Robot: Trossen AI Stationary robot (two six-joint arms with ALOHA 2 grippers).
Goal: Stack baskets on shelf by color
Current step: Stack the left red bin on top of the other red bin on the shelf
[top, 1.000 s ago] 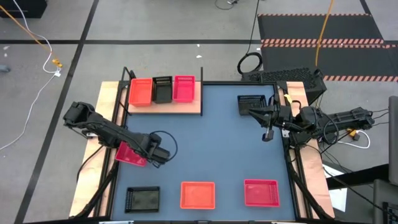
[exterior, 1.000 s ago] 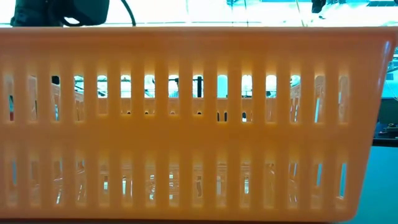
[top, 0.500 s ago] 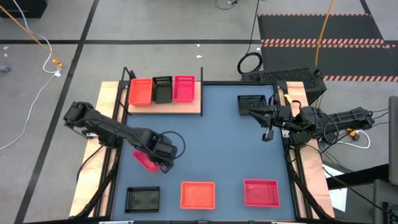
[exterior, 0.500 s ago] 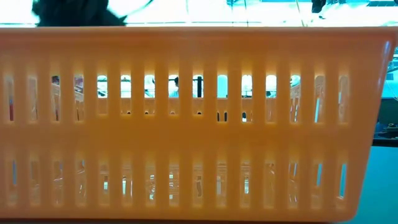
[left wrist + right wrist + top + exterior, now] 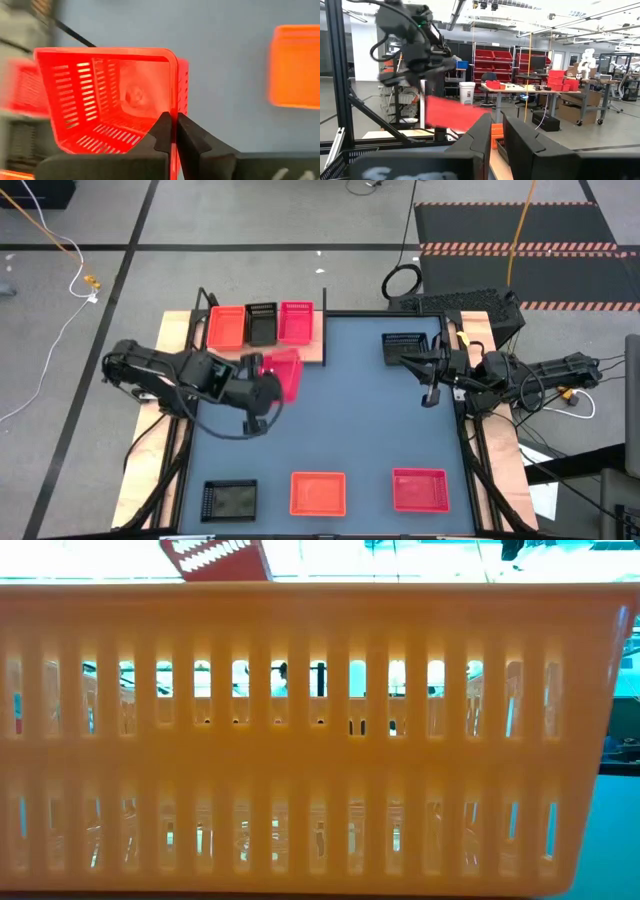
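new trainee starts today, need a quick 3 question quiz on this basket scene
1. True or false: the left gripper is shut on the rim of a pink-red basket.
2. How many baskets sit on the shelf?
3. Which basket lies nearest the right gripper: A) black basket B) orange basket C) the shelf's pink one?

Key: 1 true. 2 three, orange, black and pink. 3 A.

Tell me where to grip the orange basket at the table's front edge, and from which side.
Grip the orange basket by one thin wall, a finger on each side, coming straight down. It lies upright and open-topped, apart from its neighbours. The left gripper holds the pink-red basket that way.
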